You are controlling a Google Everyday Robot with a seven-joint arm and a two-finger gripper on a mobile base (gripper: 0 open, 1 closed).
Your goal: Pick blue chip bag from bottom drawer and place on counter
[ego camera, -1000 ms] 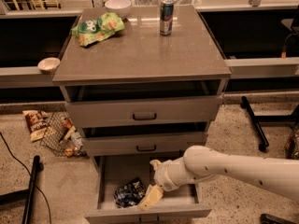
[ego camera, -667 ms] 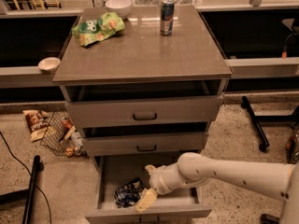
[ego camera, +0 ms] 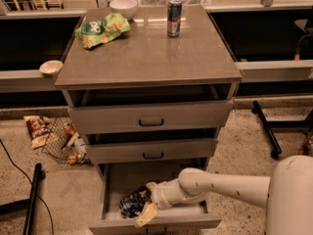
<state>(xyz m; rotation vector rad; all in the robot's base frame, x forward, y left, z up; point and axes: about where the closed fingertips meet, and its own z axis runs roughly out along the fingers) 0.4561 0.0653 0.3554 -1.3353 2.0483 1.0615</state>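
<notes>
The robot's white arm has slid leftward and lower within the last second, which I judge to be the closing-in before a grasp; nothing has reached the glossy grey-brown square bench. The deep grey bottom drawer stands pulled out, and in it lies the small crumpled dark blue foil chip bag, left of centre, with the two-finger hand at its right edge, fingers spread, gripping nothing.

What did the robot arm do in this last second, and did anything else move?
The pincer slid left and down in the picture inside the grey bottom drawer, up to the crumpled dark blue chip bag; it is open and holds nothing. The bag, the light green bag and the metal can on the grey-brown counter stayed put.
</notes>
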